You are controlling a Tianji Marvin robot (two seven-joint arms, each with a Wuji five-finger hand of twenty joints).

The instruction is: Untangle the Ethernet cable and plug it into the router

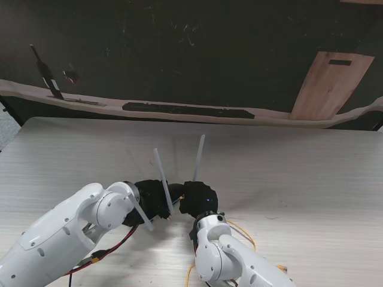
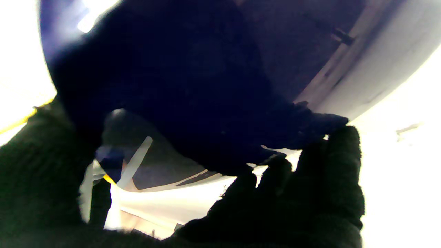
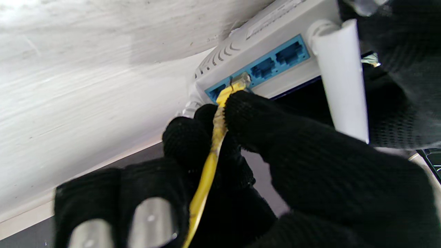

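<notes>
Yellow cable (image 3: 210, 162) between right fingers (image 3: 255, 117) (pinched)

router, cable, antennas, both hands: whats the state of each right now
router: lifted off the table, ports facing the right robot hand
Ethernet cable: pinched, plug at a blue port; seating unclear
antennas: raised
right robot hand: shut on the cable
left robot hand: holding the router
</notes>
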